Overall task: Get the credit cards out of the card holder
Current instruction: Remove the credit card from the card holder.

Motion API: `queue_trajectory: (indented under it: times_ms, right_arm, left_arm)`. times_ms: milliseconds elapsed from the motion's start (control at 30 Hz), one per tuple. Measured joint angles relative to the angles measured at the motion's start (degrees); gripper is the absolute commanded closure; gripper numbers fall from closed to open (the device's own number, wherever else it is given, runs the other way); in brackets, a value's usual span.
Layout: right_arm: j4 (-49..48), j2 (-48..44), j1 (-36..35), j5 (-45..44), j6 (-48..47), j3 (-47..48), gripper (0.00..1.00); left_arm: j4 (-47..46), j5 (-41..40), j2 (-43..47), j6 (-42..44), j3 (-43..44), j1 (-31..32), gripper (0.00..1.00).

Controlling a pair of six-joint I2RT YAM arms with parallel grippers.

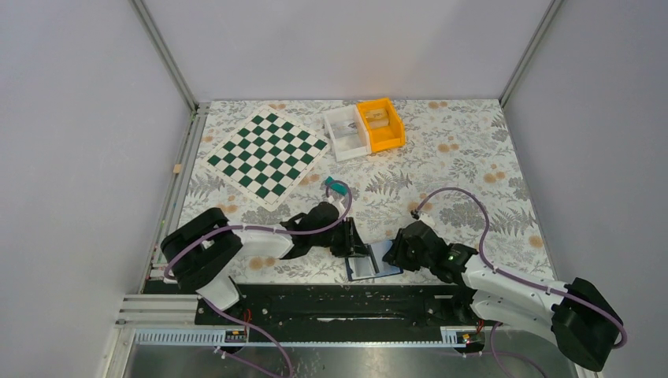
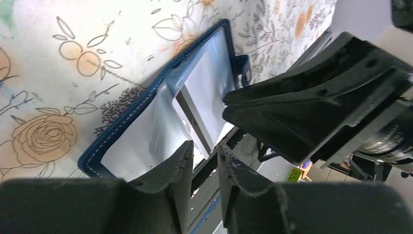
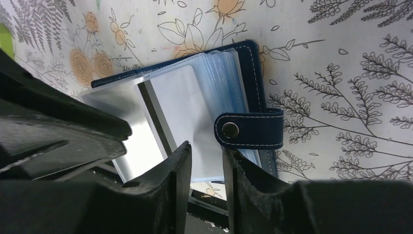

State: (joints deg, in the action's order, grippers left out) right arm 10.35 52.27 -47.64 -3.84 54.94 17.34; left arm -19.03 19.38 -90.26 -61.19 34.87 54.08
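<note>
We see the card holder (image 1: 375,264) lying open at the surface's (image 1: 473,157) 6 o'clock edge, credit cards (image 3: 178,105) tucked inside. Left end effector (image 2: 204,148) sits at its 9, right end effector (image 3: 204,146) at its 3. Both are narrow; we can't tell if either grips.

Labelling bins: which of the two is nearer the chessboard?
The white bin, on the left of the pair; the orange bin sits beyond it from the chessboard.

Table (image 1: 473,157), chessboard (image 1: 266,157), white bin (image 1: 331,134), orange bin (image 1: 394,132), card holder (image 1: 372,268)
</note>
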Motion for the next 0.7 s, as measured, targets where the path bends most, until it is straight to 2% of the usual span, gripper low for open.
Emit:
queue_trajectory:
  times_ms: [700]
  right_arm:
    - [-5.6,-4.0,0.3,-0.2,7.4,-5.1,0.65]
  left_arm:
    - [-2.1,-3.8,-4.4,0.7,-0.2,1.4,0.67]
